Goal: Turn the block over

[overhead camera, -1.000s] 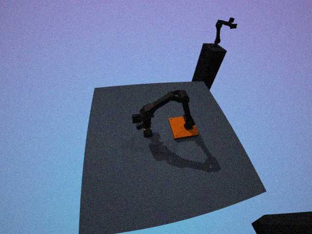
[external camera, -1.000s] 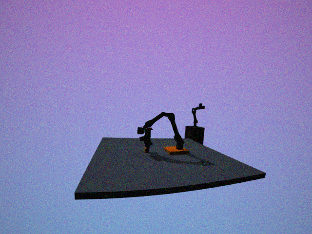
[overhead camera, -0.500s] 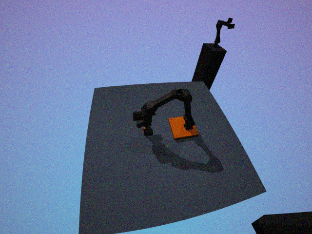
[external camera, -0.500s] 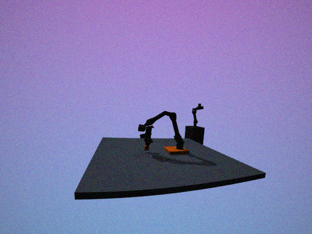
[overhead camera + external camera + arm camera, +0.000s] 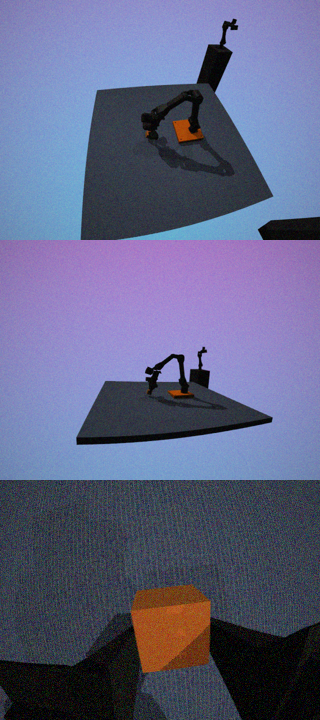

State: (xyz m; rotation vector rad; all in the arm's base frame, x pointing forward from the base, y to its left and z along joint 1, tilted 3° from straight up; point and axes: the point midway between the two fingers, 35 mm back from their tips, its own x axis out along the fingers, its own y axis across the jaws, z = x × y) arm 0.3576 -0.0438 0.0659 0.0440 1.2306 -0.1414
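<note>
Looking down from the top view, the dark arm (image 5: 180, 102) rises from its orange base plate (image 5: 186, 131) on the grey bench (image 5: 129, 180), bends at the elbow and reaches down toward the left. Its pincer (image 5: 151, 134) sits low over the bench, and a sliver of the orange block (image 5: 147, 133) shows at its left edge, the rest hidden under the dark fingers. The arm's long shadow falls across the bench toward the lower right. Beyond the bench's far edge stands a dark pillar (image 5: 214, 67) with a second jointed arm (image 5: 228, 28) on top; a second dark box (image 5: 292, 228) shows at the lower right corner.

From the exterior view, the arm (image 5: 170, 364) arches over the bench (image 5: 155, 420), and the pincer (image 5: 150, 390) points down with the block (image 5: 148, 391) as a small orange spot at its tip, at or just above the surface; which one cannot be told at this size. The base plate (image 5: 180, 393) lies just to the right, apart from the block.

In the wrist view, the block (image 5: 172, 628) fills the centre, turned slightly so an edge faces the camera, with a diagonal shade line across its front face. Dark finger shapes flank it on both sides. The pincer is pinching the block. No marking can be made out on the faces that show.
</note>
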